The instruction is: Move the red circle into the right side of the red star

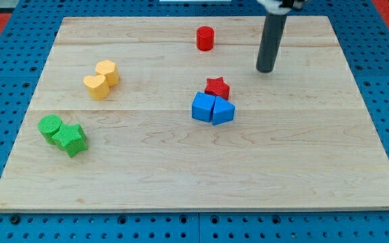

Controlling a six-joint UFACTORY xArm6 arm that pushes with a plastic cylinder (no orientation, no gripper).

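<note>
The red circle point(205, 38) stands near the view's top, a little right of centre. The red star point(217, 88) lies lower, near the middle of the board, touching the top of two blue blocks. My tip point(265, 69) is to the right of the red circle and up and to the right of the red star. It touches no block.
A blue cube point(202, 106) and a blue triangle point(223, 111) sit just below the red star. Two yellow blocks point(101, 79) are at the left. A green circle point(50, 127) and a green star point(71, 139) are at the lower left. The wooden board point(194, 182) lies on a blue pegboard.
</note>
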